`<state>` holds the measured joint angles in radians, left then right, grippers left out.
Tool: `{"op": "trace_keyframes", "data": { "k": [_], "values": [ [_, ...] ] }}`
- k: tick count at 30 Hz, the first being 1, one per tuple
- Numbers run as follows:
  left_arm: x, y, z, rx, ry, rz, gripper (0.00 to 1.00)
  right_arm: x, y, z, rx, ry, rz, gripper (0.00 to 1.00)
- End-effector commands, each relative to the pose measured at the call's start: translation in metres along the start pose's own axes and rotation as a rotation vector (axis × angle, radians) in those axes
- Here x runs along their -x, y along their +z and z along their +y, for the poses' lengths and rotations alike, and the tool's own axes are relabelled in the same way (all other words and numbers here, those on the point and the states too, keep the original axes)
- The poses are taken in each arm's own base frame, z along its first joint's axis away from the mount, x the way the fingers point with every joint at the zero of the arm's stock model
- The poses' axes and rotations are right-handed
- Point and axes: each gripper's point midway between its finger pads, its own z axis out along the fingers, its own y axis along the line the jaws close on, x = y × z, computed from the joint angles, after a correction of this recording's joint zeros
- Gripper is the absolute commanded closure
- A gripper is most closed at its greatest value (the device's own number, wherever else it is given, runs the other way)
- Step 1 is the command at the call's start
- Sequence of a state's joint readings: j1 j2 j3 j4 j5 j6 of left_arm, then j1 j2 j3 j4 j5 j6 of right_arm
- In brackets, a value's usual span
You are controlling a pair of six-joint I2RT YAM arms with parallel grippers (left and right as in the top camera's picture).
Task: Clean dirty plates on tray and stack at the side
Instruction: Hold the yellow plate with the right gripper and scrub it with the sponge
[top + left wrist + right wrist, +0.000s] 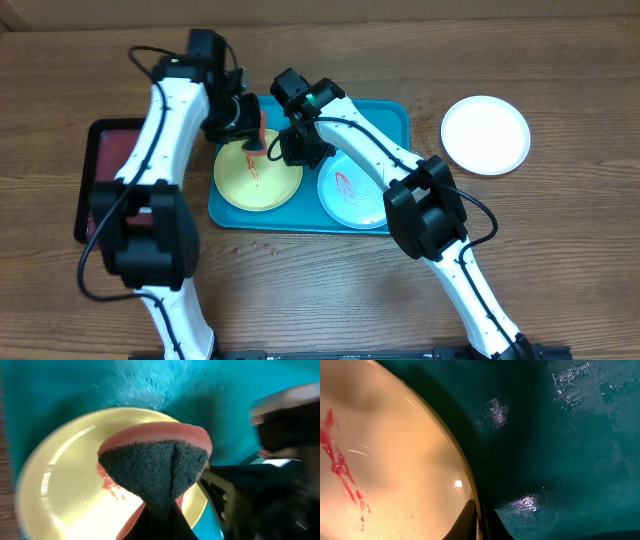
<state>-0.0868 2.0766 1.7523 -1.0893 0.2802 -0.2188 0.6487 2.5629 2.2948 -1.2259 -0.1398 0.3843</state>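
On the teal tray [395,115] lie a yellow-green plate [245,185] at the left and a pale mint-blue plate [352,192] at the right, both smeared with red sauce. A clean white plate [485,134] rests on the table off the tray's right end. My left gripper [248,128] is shut on a pink sponge [253,147] with a dark scouring face [155,467], held just above the yellow-green plate [60,490]. My right gripper [287,150] is shut on that plate's right rim [470,485], the rim pinched between its fingertips [481,522]. Red streaks [340,467] show on the plate.
A smaller dark-red tray with a black rim [100,150] sits left of the teal tray, partly under my left arm. The two arms stand close together over the tray's left half. The right arm [285,460] fills the right of the left wrist view.
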Motion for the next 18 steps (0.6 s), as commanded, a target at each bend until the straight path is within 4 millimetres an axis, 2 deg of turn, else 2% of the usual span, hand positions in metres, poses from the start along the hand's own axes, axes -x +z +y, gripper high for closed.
{"op": "trace_keyframes", "data": {
  "k": [1, 4, 11, 15, 18],
  "values": [
    [-0.014, 0.028, 0.006, 0.021, -0.037, 0.086, 0.96, -0.003, 0.021, -0.032, -0.120, 0.033, 0.026, 0.96],
    [-0.020, 0.039, 0.010, 0.032, -0.051, 0.126, 0.96, -0.002, 0.020, -0.037, -0.122, 0.046, 0.028, 0.96],
    [-0.020, 0.044, 0.030, 0.140, -0.071, 0.123, 0.96, 0.003, 0.017, -0.055, -0.127, 0.084, 0.034, 0.96],
    [-0.016, 0.051, 0.025, 0.137, -0.059, 0.101, 0.96, 0.005, 0.017, -0.057, -0.126, 0.090, 0.031, 0.96],
    [-0.014, 0.064, 0.014, 0.119, -0.035, 0.073, 0.96, 0.006, 0.017, -0.056, -0.123, 0.087, 0.025, 0.96]
  ]
}}
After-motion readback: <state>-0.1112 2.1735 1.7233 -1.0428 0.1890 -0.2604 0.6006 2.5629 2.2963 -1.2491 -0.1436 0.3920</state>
